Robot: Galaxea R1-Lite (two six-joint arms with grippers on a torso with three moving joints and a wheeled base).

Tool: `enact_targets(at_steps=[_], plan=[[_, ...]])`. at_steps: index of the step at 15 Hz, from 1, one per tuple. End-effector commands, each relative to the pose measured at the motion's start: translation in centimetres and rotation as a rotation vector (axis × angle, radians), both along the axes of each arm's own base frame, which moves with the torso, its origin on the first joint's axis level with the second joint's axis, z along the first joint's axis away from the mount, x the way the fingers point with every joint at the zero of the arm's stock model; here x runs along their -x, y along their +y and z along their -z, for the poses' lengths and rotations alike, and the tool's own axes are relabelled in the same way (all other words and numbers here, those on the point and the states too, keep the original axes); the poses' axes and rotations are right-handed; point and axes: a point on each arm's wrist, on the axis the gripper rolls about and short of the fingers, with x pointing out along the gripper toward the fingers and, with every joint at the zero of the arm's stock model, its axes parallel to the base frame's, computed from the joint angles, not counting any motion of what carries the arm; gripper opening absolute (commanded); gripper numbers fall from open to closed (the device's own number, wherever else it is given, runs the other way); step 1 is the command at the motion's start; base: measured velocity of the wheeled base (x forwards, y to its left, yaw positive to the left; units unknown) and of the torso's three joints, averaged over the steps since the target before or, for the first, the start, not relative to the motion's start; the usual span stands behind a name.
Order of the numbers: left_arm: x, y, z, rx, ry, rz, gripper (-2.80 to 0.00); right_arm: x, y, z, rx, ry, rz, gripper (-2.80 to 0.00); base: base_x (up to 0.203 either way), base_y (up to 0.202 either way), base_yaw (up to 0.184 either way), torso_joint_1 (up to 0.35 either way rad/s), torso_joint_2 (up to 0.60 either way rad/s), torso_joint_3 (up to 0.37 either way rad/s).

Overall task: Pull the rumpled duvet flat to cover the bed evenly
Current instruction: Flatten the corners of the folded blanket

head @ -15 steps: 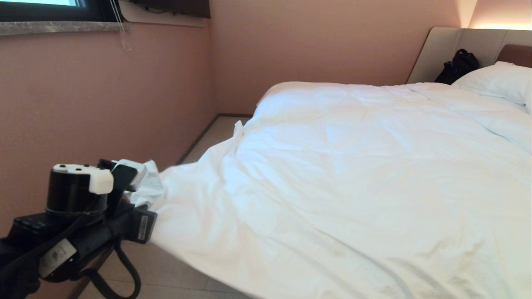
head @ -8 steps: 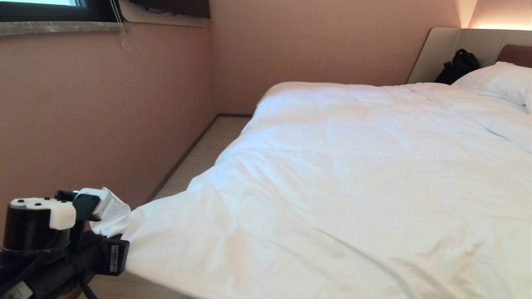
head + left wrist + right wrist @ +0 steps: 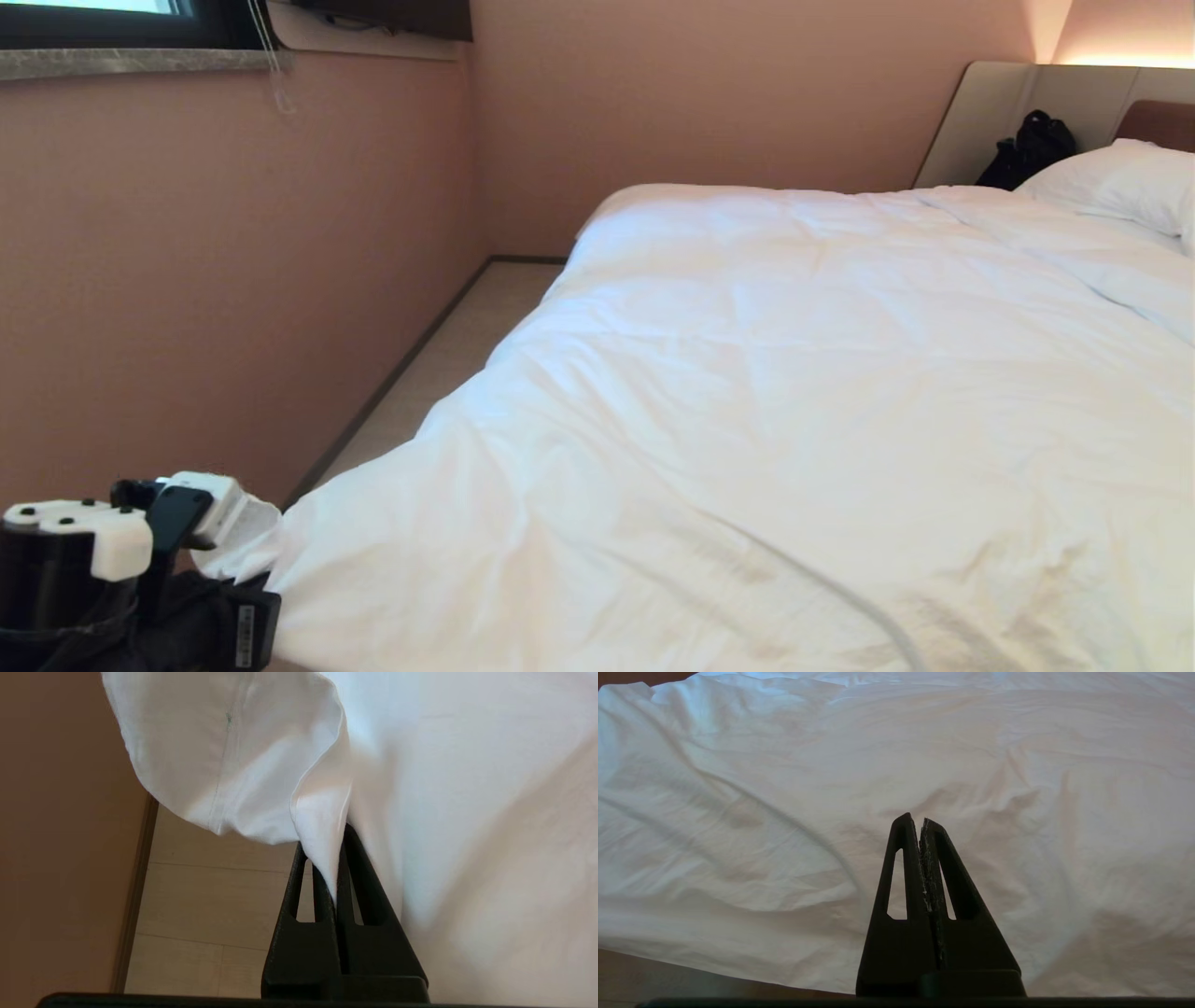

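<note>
Head view shows the black left gripper [image 3: 245, 546] at the near left, clenched on a corner of the large puffy white quilted duvet [image 3: 766, 420], the pinched fabric held off the bed's edge above the pale tiled floor [image 3: 205, 905]. Softly creased, the duvet lies over the wide low bed [image 3: 1013, 112], its length running toward the beige headboard and white pillow [image 3: 1111, 182]. Black right gripper [image 3: 920, 826] hovers clamped shut, empty, over the duvet.

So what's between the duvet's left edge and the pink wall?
In the head view, only a bare strip of beige floor separates the duvet from the wall. The left gripper has its jaws shut on the corner.
</note>
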Motion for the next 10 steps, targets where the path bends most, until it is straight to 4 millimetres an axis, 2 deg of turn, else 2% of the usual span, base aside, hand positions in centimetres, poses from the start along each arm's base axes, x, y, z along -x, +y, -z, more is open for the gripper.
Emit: enact_targets(at_steps=[1, 5, 10], plan=[[0.9, 0.1, 0.3, 0.012, 0.007, 0.021, -2.8, 0.0, 0.0, 0.0, 0.001, 0.0, 0.0, -2.8, 0.0, 0.0, 0.0, 0.0, 0.0, 0.0], [2.2, 0.2, 1.5, 0.052, 0.068, 0.075, -2.8, 0.0, 0.0, 0.0, 0.001, 0.0, 0.0, -2.8, 0.0, 0.0, 0.0, 0.0, 0.0, 0.0], [2.4, 0.2, 1.8, 0.063, 0.086, 0.075, -2.8, 0.0, 0.0, 0.0, 0.0, 0.0, 0.0, -2.8, 0.0, 0.0, 0.0, 0.0, 0.0, 0.0]])
